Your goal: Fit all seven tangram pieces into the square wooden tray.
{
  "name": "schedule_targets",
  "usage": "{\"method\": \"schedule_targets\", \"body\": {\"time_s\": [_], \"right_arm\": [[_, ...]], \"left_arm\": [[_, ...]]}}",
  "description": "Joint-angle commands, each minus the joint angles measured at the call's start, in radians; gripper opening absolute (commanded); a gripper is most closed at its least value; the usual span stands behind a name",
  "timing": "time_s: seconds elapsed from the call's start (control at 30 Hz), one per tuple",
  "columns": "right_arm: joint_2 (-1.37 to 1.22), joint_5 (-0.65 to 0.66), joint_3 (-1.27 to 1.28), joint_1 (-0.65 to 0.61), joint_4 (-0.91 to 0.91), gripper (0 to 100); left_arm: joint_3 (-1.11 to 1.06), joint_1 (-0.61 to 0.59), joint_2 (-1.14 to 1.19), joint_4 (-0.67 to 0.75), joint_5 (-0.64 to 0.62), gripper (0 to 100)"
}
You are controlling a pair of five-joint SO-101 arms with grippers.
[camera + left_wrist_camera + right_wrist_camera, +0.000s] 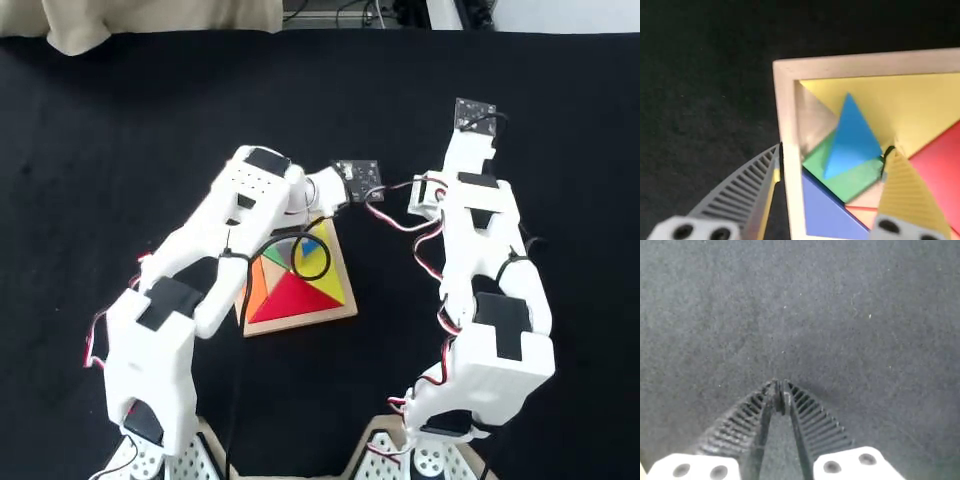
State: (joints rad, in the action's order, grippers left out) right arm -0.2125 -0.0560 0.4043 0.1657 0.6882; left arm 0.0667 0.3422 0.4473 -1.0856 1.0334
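Wooden square tray (pixel 300 320) sits on black cloth (pixel 120 120) near table middle, under left arm. Inside we see yellow triangle (pixel 900 100), red triangle (pixel 940 160), green piece (pixel 850 182), dark blue piece (pixel 822 210), orange piece (pixel 258 288). Light blue triangle (pixel 850 135) seems to overlap green piece, beside bare corner (pixel 812 120) of tray floor. Left gripper (pixel 833 150) spread, holding nothing: one finger outside tray wall, other inside. Right gripper (pixel 779 390) clenched, empty, over open cloth, well apart from tray.

High camera looks down over tray (pixel 300 322); left wrist close above same tray (pixel 787 150) corner; right wrist seemingly near cloth (pixel 840 315).
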Motion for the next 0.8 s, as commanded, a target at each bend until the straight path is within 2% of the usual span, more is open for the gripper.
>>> {"method": "schedule_targets", "body": {"time_s": [0.0,0.27,0.6,0.7,0.77], "right_arm": [[0.054,-0.003,-0.054,0.011,-0.014,1.5],[0.054,-0.003,-0.054,0.009,-0.014,1.5],[0.054,-0.003,-0.054,0.009,-0.014,1.5],[0.054,-0.002,-0.054,0.009,-0.015,1.5],[0.061,-0.002,-0.054,0.009,-0.012,1.5]], "left_arm": [[0.113,-0.007,0.055,0.029,-0.002,31],[0.363,-0.025,0.127,-0.138,-0.049,31],[0.417,-0.045,0.17,-0.147,-0.054,31],[0.449,-0.077,0.132,-0.176,-0.157,31],[0.527,-0.111,0.058,-0.279,-0.256,31]]}}
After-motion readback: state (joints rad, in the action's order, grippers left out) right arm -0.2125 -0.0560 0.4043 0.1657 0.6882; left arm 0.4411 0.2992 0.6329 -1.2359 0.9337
